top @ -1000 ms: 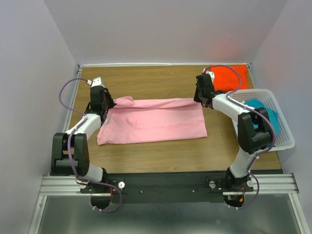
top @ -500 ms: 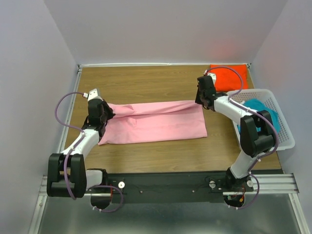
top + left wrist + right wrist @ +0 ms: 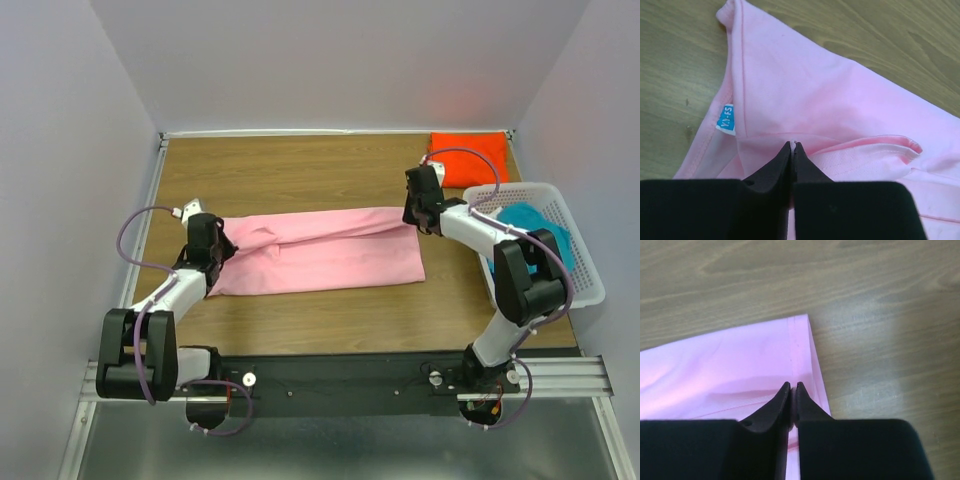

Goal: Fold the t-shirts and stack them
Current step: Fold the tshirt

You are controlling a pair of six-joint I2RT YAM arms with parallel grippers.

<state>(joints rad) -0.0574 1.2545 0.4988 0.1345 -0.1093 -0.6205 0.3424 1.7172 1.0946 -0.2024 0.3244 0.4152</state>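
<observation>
Pale walls stand on three sides of a wood-grain bench [image 3: 300,175]. Across its middle, running from left to right, lies the pink t-shirt [image 3: 330,258], flat along its near edge and rolled over in a soft fold along its far edge.

The left tool [image 3: 214,250] sits at the shirt's left end. In its wrist view the left tool [image 3: 792,146] has its fingertips pressed together on a ridge of pink cloth, just beside the blue neck label [image 3: 726,119].

The right tool [image 3: 418,212] sits at the shirt's far right corner. Its wrist view shows the right tool [image 3: 790,386] with its tips closed on the stitched hem there, bare wood beyond.

An orange t-shirt [image 3: 468,158] lies folded in the far right corner of the bench. A white lattice basket [image 3: 585,280] stands along the right edge with the teal t-shirt [image 3: 535,232] bunched inside it.
</observation>
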